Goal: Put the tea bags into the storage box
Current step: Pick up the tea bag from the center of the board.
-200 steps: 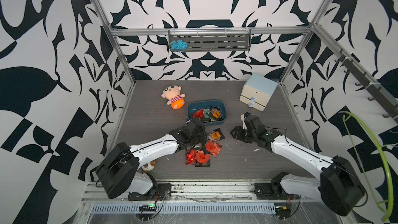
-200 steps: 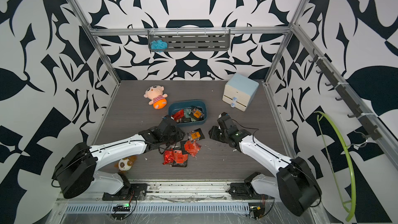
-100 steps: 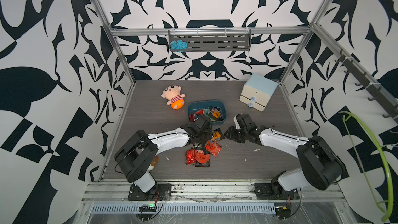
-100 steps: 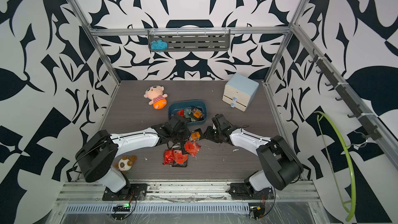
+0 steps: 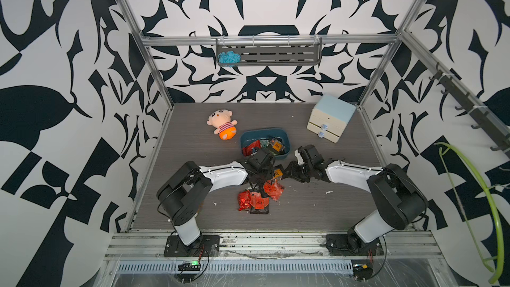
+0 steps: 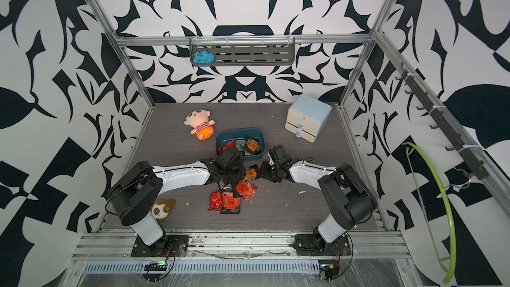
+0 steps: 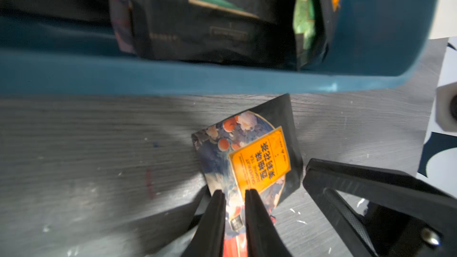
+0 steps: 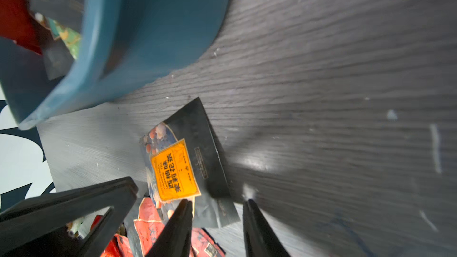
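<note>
At the middle of the grey tabletop [image 5: 193, 147]: shallow teal plastic storage box [image 5: 249, 135], holds several foil tea bags [image 5: 271, 144]. Just beside its near wall: black foil sachet with orange label [image 7: 249, 159], lies flat. Left gripper [image 7: 235, 194]: stands narrow astride that sachet's edge (pinched or touched, cannot tell). Right gripper [image 8: 216, 203]: gapes over its corner. Toward the near edge: red foil sachets [image 5: 244, 201], heaped.

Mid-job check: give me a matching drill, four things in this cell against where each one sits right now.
Things:
1 plush doll
2 drawer cabinet
3 blue yarn
4 orange-label sachet

Places:
A on the wall shelf
B lying just outside the storage box, by its near wall
C back right corner of the table
D left of the storage box

Pairs: 1-D, 2-C, 3-A, 4-B
</note>
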Robot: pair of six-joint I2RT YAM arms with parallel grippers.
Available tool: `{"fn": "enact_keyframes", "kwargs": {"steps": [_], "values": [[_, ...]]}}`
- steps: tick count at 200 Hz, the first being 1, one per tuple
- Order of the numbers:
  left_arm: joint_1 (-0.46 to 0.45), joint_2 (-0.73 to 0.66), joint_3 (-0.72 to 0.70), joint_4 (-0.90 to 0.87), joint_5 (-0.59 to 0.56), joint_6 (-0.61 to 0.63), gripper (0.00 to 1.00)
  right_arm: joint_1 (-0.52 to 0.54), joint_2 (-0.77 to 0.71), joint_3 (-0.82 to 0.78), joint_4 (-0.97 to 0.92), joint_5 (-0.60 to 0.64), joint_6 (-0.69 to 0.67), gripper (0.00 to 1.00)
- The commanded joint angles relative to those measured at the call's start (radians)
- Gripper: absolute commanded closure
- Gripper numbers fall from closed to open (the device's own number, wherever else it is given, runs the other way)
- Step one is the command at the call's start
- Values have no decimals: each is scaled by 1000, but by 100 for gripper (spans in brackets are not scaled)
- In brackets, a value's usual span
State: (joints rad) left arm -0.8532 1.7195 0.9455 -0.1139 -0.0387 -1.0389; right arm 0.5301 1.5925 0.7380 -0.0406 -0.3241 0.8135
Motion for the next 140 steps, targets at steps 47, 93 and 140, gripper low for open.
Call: {"fn": "enact_keyframes", "kwargs": {"steps": [47,93,140], "values": [[-3,57,41,-35,-17,23,81,16,32,72,-43,6,-40,62],[-7,80,41,-32,-3,23,82,32,45,80,-47,13,-45,62],[-19,83,37,-38,-9,22,84,51,70,98,-52,19,-51,63]]}}
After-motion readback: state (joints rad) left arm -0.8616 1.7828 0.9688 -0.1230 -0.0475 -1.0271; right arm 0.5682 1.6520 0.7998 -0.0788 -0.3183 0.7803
